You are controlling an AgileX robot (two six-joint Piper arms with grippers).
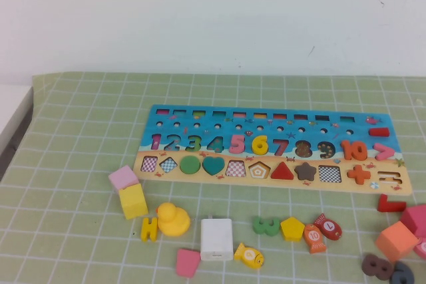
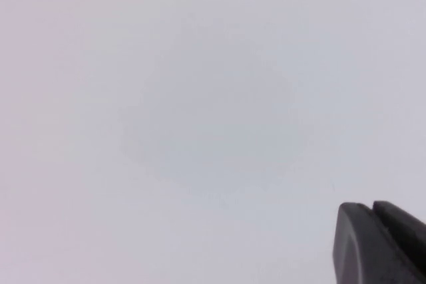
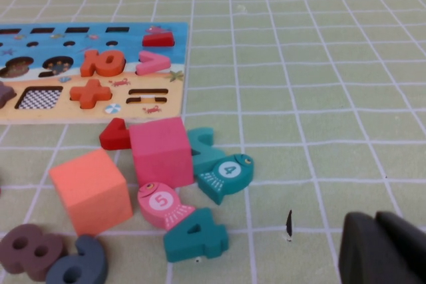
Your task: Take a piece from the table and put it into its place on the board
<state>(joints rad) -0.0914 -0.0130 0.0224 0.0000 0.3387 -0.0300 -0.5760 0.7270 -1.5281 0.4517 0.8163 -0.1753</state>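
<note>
Yellow numeral 6 [image 1: 260,144] sits in its slot on board [image 1: 160,114], between pink 5 [image 1: 237,143] and red 7 [image 1: 280,146], flush as far as visible. Judged: placement done; remaining care is clean retreat, no brushing seated digits.

Left gripper [image 2: 383,244] clenched, empty, facing blank wall, clear of worktop.

Right gripper [image 3: 386,251] low over green mat near teal fish [image 3: 225,174] and pink cube [image 3: 162,151]; fingers look pressed together, holding nothing.
</note>
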